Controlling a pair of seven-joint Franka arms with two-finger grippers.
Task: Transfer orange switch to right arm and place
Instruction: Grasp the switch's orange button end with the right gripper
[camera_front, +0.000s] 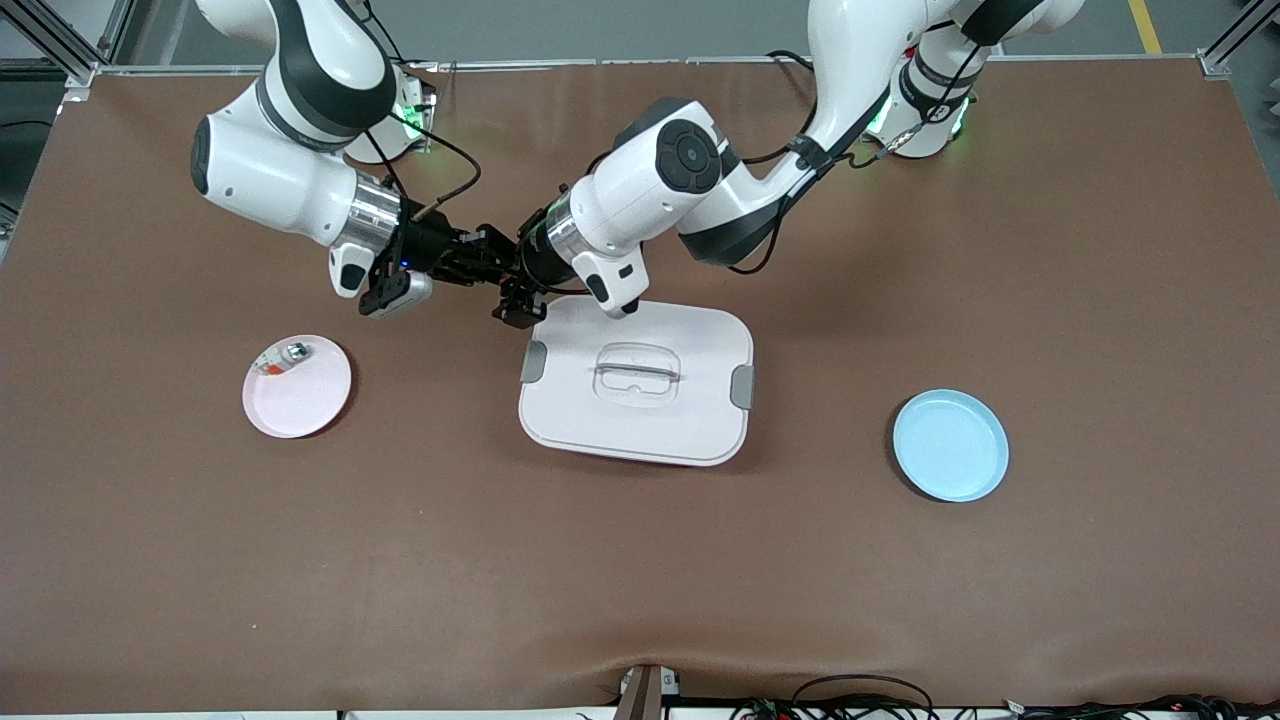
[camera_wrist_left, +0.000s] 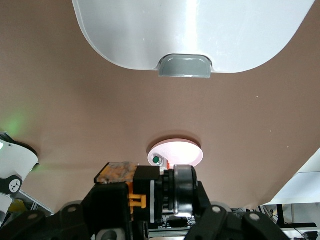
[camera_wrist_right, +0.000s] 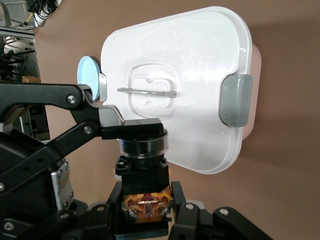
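Brown tabletop (camera_front: 640, 580), white lidded container (camera_front: 636, 380) mid-table. My two claws meet in the air over the tabletop beside the container's edge toward the right arm's end. My left claw (camera_front: 497, 262) and right claw (camera_front: 478, 252) both clamp the orange switch (camera_wrist_right: 144, 172). Blue plate (camera_front: 950, 445) and pink plate (camera_front: 297, 386) sit at the ends.

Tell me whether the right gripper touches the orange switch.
Touching. In the right wrist view the right gripper's fingers press the orange switch's black body from both sides, while the left gripper clamps its other end over the table.
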